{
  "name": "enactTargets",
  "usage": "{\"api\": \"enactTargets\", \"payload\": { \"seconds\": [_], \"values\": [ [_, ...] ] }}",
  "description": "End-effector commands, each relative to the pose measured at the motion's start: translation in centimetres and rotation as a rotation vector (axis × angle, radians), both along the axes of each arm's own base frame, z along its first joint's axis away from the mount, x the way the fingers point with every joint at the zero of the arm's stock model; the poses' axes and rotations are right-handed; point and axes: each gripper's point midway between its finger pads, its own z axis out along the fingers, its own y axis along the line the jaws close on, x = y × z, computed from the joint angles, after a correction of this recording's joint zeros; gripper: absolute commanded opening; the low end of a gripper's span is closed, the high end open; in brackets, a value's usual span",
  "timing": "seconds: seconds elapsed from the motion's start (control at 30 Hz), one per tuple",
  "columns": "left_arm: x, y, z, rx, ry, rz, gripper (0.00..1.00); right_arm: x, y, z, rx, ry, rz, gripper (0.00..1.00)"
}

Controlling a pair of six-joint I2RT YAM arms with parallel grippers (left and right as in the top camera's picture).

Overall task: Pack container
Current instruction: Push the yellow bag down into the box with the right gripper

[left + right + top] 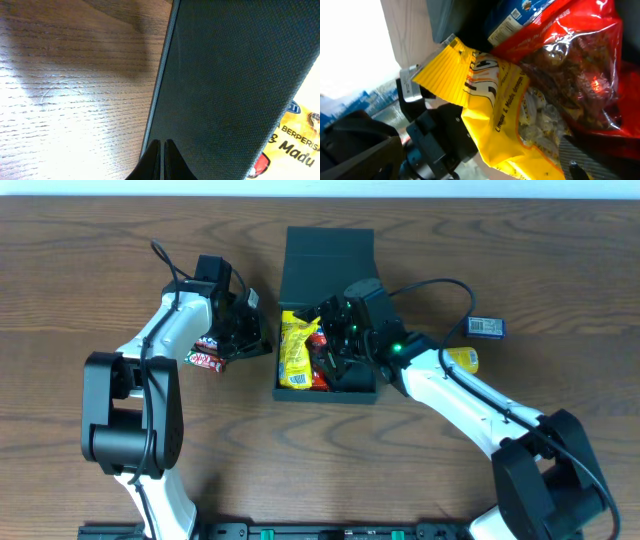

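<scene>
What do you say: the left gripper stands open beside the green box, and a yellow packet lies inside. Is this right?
Not quite. The left gripper is shut, not open: the left wrist view shows its jaws pressed together. It does stand beside the green box, and a yellow packet lies inside.

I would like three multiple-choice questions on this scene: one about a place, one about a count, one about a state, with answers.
1. Where is the red-and-white packet relative to the container? A inside it; B on the table, left of it; C on its lid.
2. How many packets lie on the table right of the container? A none; B two; C five.
3. How is the left gripper? A shut; B wide open; C holding a packet.
Answers: 1 B, it lies on bare wood; 2 B, one blue packet and one yellow packet; 3 A, its jaws meet, nothing between.
</scene>
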Motion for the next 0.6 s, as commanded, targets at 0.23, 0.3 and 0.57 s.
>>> {"api": "enactTargets", "payload": {
  "seconds": [0.23,0.3,0.57],
  "values": [
    [-0.2,-0.1,-0.2,-0.010,0.009,0.001,0.06,-0.3,-3.7,-0.8,-0.124,-0.102,0.178,0.99],
    [-0.1,0.1,-0.3,0.003,0.009,0.003,0.06,0.0,-4.1,0.1,-0.134,-0.162,0.205,0.89],
    [-0.1,0.2,-0.3,0.009,0.009,0.004,0.06,0.5,-3.7,8.0,-0.135,-0.550,0.321,0.02]
  ]
}}
